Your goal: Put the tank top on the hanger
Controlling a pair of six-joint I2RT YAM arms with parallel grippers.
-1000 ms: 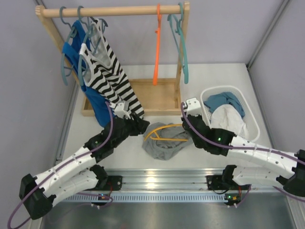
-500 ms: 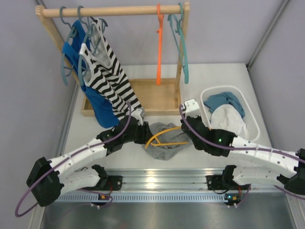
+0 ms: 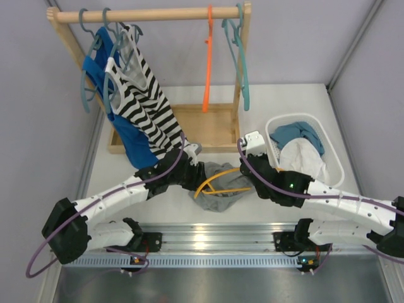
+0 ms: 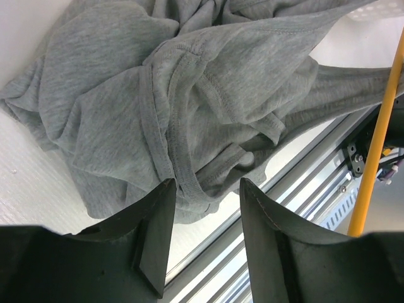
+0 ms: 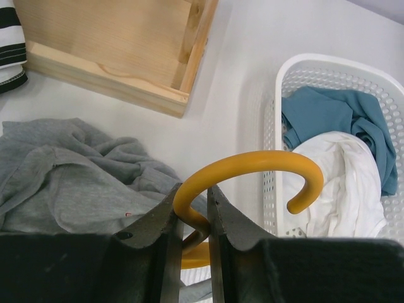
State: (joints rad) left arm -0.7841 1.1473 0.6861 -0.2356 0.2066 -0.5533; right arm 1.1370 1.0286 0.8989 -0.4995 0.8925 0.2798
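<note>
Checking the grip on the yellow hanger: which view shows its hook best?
Right wrist view: the hanger has its hook arcing above the right gripper, which pinches its neck. The top view shows only its arms across the tank top; the left wrist view, a sliver of one bar.

Plain grey tank top of soft fabric (image 4: 126,95), unpatterned. Thin yellow-orange plastic hanger (image 5: 252,161). Pale natural wooden rack (image 3: 158,14). Black-and-white striped top (image 3: 146,104), its stripes broad. Plain bright blue top (image 3: 131,146). Red-orange hanger (image 3: 207,69). Teal hangers (image 3: 243,69). White perforated plastic basket (image 5: 271,164) with a dusty teal-blue cloth (image 5: 334,120) and a white cloth (image 5: 334,183).
</note>
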